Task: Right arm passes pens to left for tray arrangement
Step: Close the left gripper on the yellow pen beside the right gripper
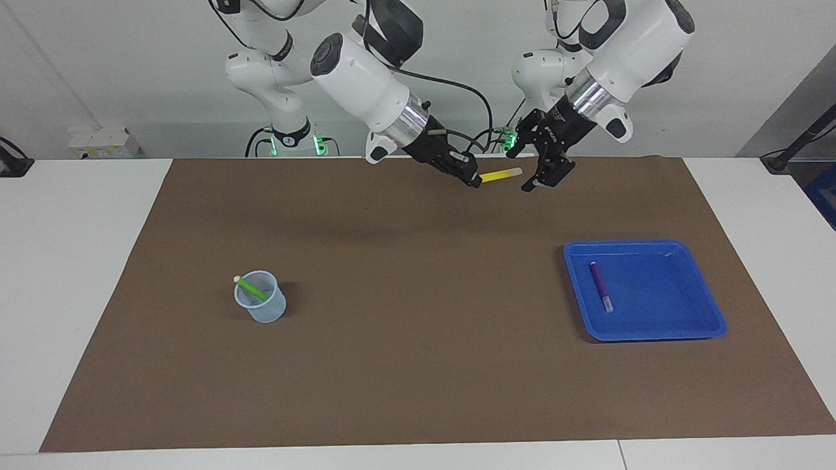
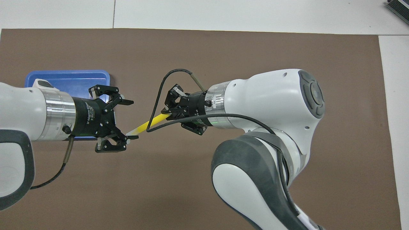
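My right gripper (image 1: 473, 179) is shut on the yellow pen (image 1: 500, 175) and holds it level in the air over the middle part of the mat. In the overhead view the right gripper (image 2: 166, 112) grips the pen (image 2: 147, 125) by its yellow end. My left gripper (image 1: 520, 172) is open, and the pen's pale end lies between its spread fingers (image 2: 131, 119), close to one fingertip. The purple pen (image 1: 601, 286) lies in the blue tray (image 1: 679, 326). The green pen (image 1: 251, 288) leans in a translucent cup (image 1: 262, 305). The overhead view shows only part of the tray.
A brown mat (image 1: 418, 365) covers the white table. The cup stands toward the right arm's end, the tray toward the left arm's end. In the overhead view the right arm's bulk (image 2: 255, 153) hides the cup, and the left arm (image 2: 28, 111) hides the purple pen.
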You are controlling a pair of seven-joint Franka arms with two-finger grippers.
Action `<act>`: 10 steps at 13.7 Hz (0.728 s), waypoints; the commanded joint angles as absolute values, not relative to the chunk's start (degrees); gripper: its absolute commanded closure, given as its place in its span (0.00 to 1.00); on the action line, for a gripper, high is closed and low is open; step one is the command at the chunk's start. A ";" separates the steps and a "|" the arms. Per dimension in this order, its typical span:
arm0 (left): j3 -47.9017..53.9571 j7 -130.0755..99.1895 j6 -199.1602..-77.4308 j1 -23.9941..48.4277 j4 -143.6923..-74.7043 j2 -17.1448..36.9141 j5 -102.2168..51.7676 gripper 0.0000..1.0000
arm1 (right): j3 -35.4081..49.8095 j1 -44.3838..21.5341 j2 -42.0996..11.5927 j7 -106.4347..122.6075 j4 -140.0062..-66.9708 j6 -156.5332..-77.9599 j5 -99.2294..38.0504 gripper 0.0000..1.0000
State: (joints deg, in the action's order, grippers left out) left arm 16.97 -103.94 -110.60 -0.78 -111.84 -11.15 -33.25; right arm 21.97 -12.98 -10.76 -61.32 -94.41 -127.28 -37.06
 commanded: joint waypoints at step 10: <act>16.17 -105.73 -117.60 2.99 -119.53 -15.73 -34.28 0.47 | 22.32 -12.74 -10.55 -61.00 -95.19 -128.67 -38.23 1.00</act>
State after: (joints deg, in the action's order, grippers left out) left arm 16.96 -105.56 -115.86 1.59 -117.10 -13.71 -33.26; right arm 21.97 -12.98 -10.76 -61.32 -94.47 -127.28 -37.06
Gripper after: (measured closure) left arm 0.396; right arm 0.824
